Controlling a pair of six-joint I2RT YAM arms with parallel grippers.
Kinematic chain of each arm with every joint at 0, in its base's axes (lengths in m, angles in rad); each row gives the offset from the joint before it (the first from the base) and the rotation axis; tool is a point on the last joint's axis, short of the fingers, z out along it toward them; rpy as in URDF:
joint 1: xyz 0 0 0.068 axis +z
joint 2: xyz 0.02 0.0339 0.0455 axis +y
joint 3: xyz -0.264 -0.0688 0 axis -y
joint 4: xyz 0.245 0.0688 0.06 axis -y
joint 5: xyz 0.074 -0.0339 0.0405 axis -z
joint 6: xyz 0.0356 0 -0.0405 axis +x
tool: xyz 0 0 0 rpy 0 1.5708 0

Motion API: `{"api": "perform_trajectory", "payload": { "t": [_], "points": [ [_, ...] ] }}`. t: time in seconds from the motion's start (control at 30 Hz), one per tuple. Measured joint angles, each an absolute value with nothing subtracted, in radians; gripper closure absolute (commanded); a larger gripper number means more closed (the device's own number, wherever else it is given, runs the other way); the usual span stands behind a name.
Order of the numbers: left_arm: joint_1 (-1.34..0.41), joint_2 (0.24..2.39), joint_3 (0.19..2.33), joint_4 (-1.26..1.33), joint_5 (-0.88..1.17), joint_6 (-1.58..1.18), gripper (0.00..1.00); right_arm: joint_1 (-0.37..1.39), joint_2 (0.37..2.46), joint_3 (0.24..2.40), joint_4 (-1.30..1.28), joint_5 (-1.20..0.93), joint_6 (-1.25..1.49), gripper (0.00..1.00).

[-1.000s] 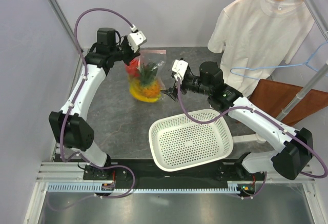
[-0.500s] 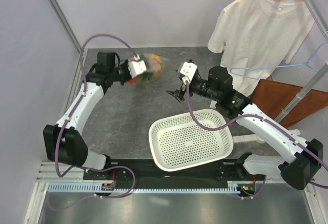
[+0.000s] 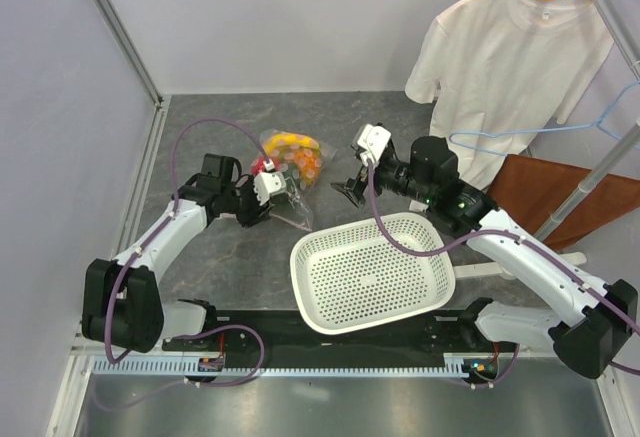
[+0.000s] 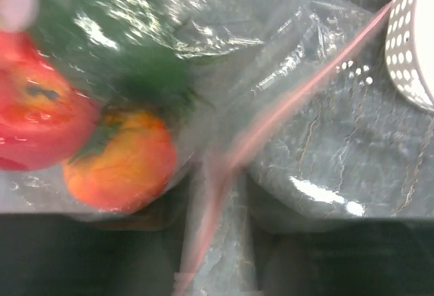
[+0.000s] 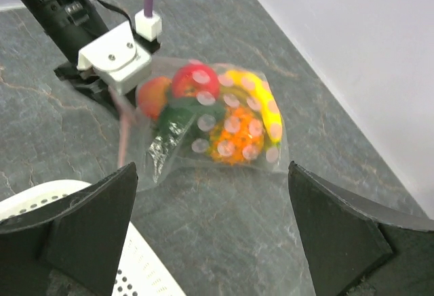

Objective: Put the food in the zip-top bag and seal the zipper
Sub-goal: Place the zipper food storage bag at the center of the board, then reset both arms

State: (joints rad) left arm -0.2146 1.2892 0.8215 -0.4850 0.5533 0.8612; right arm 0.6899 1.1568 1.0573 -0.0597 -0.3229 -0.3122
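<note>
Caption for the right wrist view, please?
Open right end effector frames the zip-top bag of food gripped by the left end effector.

No text, label, brand, number or sign can be read in any of the views. The round white spots seen over the clear bag from the right wrist form no letters or figures. The pink strip along the bag's mouth is blurred in the left wrist view, and no marking can be made out on it.
</note>
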Motion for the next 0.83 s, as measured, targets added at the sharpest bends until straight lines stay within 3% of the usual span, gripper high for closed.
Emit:
{"api": "perform_trajectory", "payload": {
  "t": [0.03,0.07,0.1,0.27,0.57,0.83],
  "points": [
    [-0.216,1.29,0.823,-0.484,0.546,0.814,0.36,0.69,1.155,1.057,-0.071,-0.315,-0.308,0.02],
    [-0.217,1.29,0.825,-0.484,0.541,0.805,0.03,0.69,1.152,1.057,-0.083,-0.307,-0.304,0.02],
    [-0.218,1.29,0.839,-0.509,0.527,0.769,0.0,0.69,1.147,1.057,-0.096,-0.298,-0.3,0.02],
    [-0.211,1.253,0.982,-0.645,0.515,0.638,0.0,0.69,1.09,1.057,-0.157,-0.255,-0.255,0.02],
    [-0.21,1.202,1.478,-0.86,0.467,0.294,0.0,0.656,0.995,1.057,-0.229,-0.192,-0.094,0.02],
    [-0.209,1.201,1.436,-0.924,0.406,0.146,0.0,0.646,0.907,1.03,-0.304,-0.186,-0.039,0.02]
  ]
}}
